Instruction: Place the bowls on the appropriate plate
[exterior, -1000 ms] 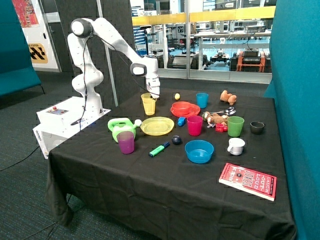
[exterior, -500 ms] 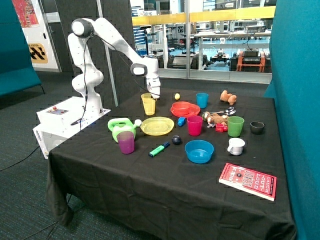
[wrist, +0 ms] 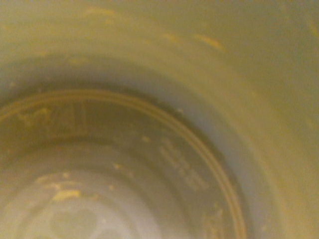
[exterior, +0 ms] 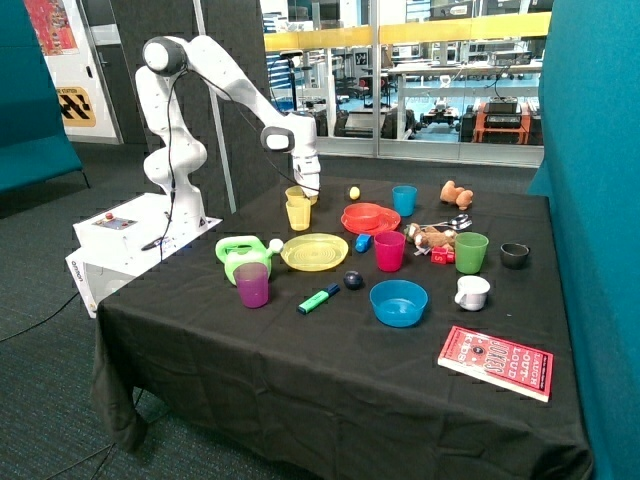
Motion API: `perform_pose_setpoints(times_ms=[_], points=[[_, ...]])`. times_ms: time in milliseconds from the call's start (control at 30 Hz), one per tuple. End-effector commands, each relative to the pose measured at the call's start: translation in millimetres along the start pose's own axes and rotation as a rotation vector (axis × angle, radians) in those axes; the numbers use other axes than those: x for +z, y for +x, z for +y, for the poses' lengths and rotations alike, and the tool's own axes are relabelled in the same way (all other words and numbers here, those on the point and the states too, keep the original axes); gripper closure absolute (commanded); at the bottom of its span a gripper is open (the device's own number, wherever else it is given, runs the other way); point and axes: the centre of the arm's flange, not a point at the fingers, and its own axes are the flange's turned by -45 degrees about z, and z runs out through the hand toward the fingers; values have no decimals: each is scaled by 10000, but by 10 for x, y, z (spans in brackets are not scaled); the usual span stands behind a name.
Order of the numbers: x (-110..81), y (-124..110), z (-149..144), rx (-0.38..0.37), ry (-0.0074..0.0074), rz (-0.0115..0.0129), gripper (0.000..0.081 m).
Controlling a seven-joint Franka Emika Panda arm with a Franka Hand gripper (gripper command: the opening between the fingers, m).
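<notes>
My gripper (exterior: 309, 187) hangs at the back of the table, shut on the rim of the yellow bowl (exterior: 294, 192), which sits just above and behind the taller yellow cup (exterior: 298, 215). The bowl's yellow inside (wrist: 159, 119) fills the wrist view and hides everything else. The red-orange bowl (exterior: 366, 211) rests on the red plate (exterior: 352, 224). In front of the cup lies the yellow plate (exterior: 314, 253), with nothing on it.
Around the plates stand a green watering can (exterior: 238, 256), a purple cup (exterior: 252, 285), a pink cup (exterior: 389, 250), a blue cup (exterior: 404, 200), a green cup (exterior: 471, 252) and a blue bowl (exterior: 398, 303). A green marker (exterior: 318, 299) and a red book (exterior: 495, 362) lie nearer the front.
The yellow bowl now shows as a separate piece above the yellow cup's rim, where before the two looked like one. The arm has barely shifted.
</notes>
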Motion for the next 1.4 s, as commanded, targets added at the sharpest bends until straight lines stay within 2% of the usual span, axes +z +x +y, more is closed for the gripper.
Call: perform_pose_setpoints(times_ms=[0,967,1233,1367], points=[[-7,-43,-51,-4,0,30,808],[-568,-5,175,289,1,30,808],[-823,38,284,401,1,30,808],[-1061,94,430,721,1,30,808]])
